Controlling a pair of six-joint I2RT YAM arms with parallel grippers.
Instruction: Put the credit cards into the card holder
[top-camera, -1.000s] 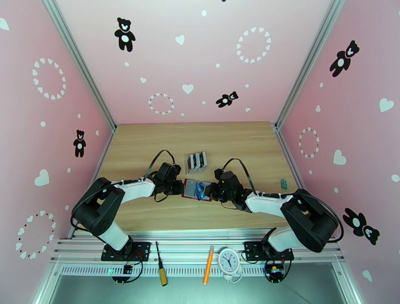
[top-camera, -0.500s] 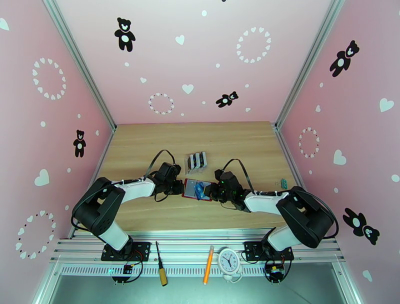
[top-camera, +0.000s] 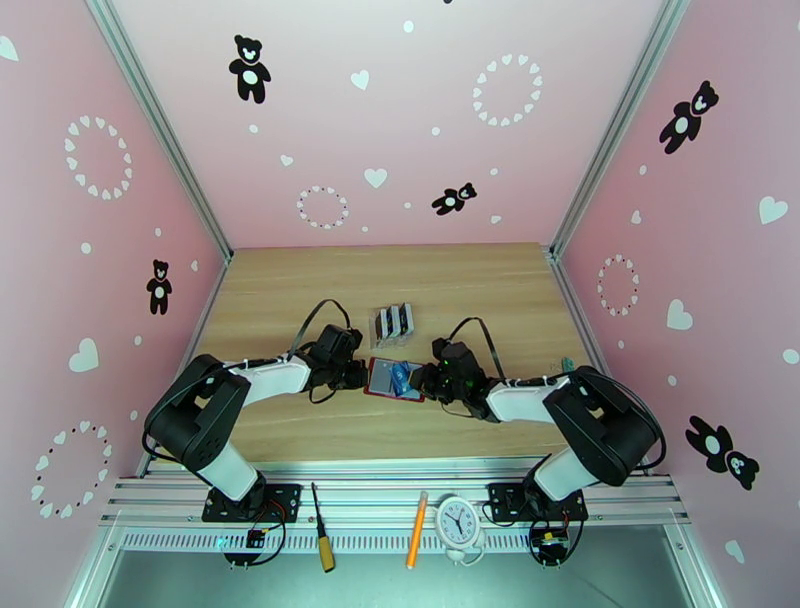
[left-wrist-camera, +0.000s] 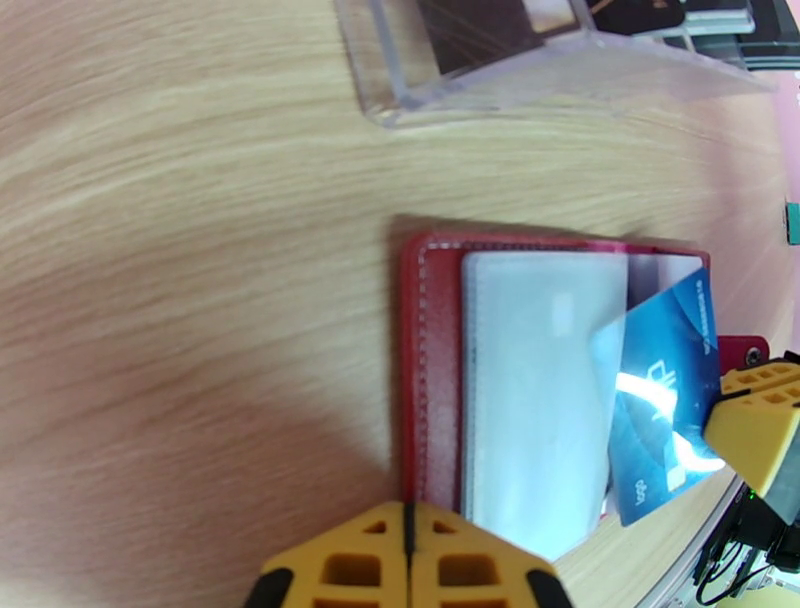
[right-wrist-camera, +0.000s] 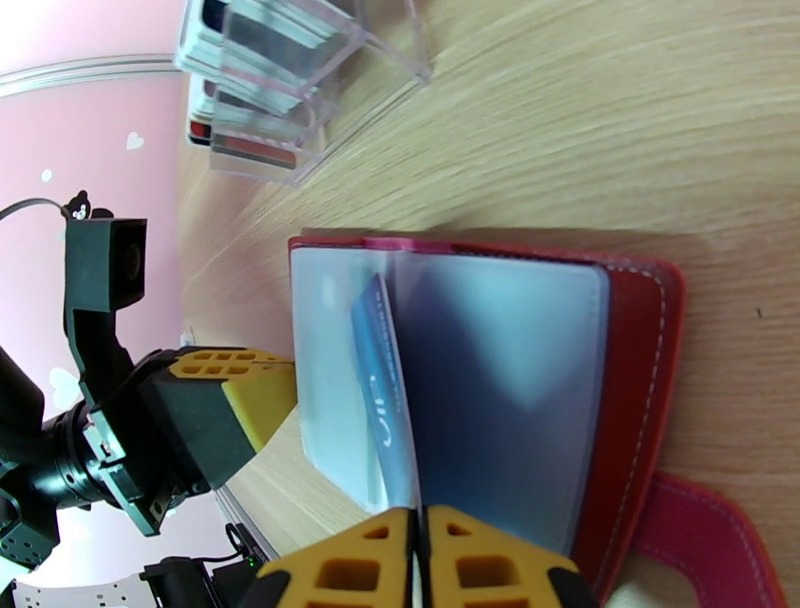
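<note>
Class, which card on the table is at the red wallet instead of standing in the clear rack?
The blue card, lying slanted among the clear pockets of the open red wallet. The other cards stand in the clear rack.

Pale wood table (top-camera: 300, 300) — open card holder (top-camera: 382, 378) lies flat, mid-table. Clear slotted rack (top-camera: 394, 322) (cards (top-camera: 384, 320) upright inside) stands just behind it.

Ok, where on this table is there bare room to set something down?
Bare: the far strip between the clear rack and the back wall; the near strip between the arms and the rail. Crowded: the middle, left hand and right hand at the red card holder.
</note>
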